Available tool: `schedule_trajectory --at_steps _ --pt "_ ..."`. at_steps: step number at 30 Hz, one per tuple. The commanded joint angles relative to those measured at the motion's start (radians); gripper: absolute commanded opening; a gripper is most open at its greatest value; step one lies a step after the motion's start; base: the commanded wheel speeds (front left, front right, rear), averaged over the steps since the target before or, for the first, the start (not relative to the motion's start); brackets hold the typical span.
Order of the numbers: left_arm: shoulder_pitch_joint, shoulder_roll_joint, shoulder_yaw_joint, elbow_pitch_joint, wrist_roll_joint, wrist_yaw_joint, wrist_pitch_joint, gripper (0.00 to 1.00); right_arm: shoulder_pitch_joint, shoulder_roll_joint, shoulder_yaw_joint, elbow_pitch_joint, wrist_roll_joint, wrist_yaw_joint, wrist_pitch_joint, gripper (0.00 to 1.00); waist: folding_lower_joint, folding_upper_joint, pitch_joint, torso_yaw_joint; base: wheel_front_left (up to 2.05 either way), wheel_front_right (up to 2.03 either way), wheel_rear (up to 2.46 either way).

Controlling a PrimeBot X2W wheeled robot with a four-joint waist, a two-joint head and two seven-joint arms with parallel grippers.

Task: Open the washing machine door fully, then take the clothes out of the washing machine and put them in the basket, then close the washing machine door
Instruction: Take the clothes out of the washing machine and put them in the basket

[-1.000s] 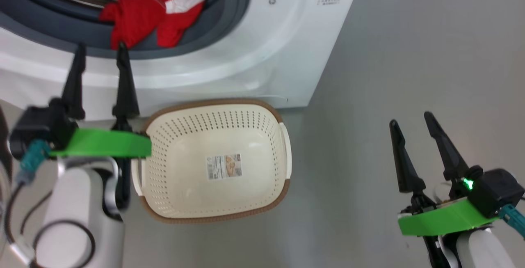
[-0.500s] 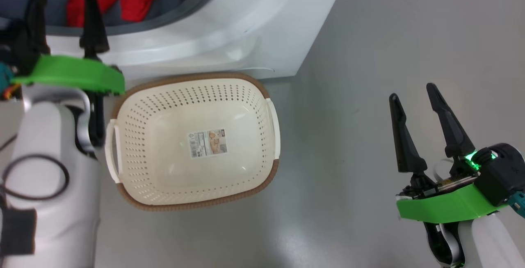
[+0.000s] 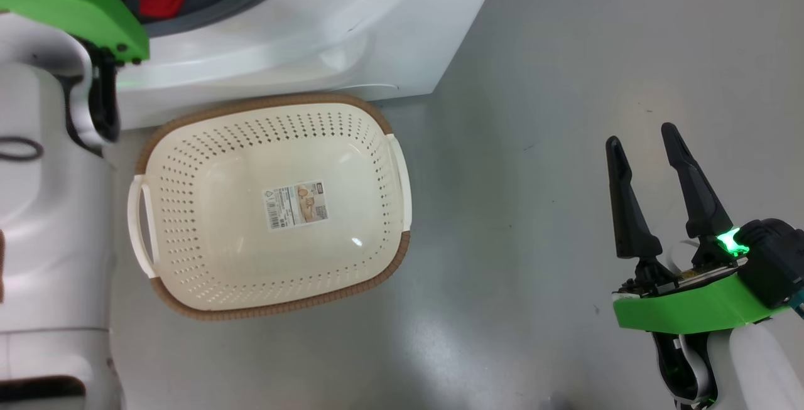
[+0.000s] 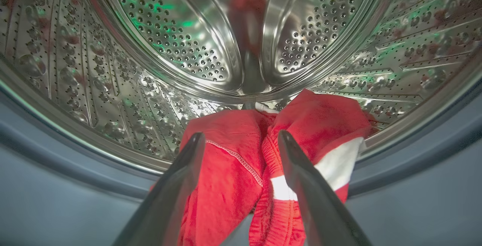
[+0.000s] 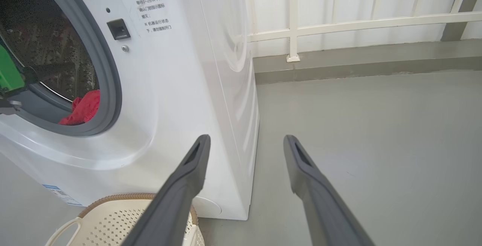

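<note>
Count: 1 washing machine, 1 basket, 1 heap of clothes; how many garments are in the heap cannot be told. 2 grippers. The basket has 2 side handles and 1 sticker on its bottom, with nothing else in it.

Left gripper: fingers spread wide, nothing pinched. It points into the steel drum. The clothes lie straight ahead of it, and the red bundle with a white band fills the gap between the two fingers and runs past both tips. The heap sits on the drum's lower front and drapes toward the gripper over the grey gasket. Whether either finger touches the fabric cannot be told.

Right gripper: fingers spread about as wide, holding nothing and touching nothing, above bare grey floor. The washing machine stands ahead and to this gripper's left, with its round opening uncovered and a patch of red showing at the lower lip. The basket's brown rim sits below the left fingertip, close against the foot of the machine.

Head view: the basket is well apart from the right gripper, on its left, and just beside the pale left forearm.
</note>
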Motion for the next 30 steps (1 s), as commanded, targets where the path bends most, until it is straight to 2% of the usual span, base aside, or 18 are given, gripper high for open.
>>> schedule_trajectory --at_steps 1,7,15,30 --pt "-0.028 0.052 0.014 0.004 -0.006 0.004 0.018 1.0 -0.007 -0.006 0.016 -0.016 0.007 0.005 -0.006 1.0 0.0 0.0 0.007 -0.006 0.0 0.0 0.0" --pt "-0.083 0.093 -0.02 0.119 0.028 0.016 0.083 1.0 -0.018 -0.006 0.023 -0.013 0.022 0.005 -0.006 1.0 0.0 0.0 0.019 -0.028 0.0 0.0 0.0" --pt "-0.12 0.143 -0.047 0.222 0.058 0.037 0.11 1.0 -0.022 -0.006 0.046 -0.017 0.065 0.005 -0.006 1.0 0.0 0.0 0.024 -0.051 0.0 0.0 0.0" --pt "-0.162 0.181 -0.07 0.363 0.053 0.035 0.132 1.0 -0.033 -0.006 0.085 -0.037 0.104 0.005 -0.006 1.0 0.0 0.0 0.033 -0.088 0.0 0.0 0.0"
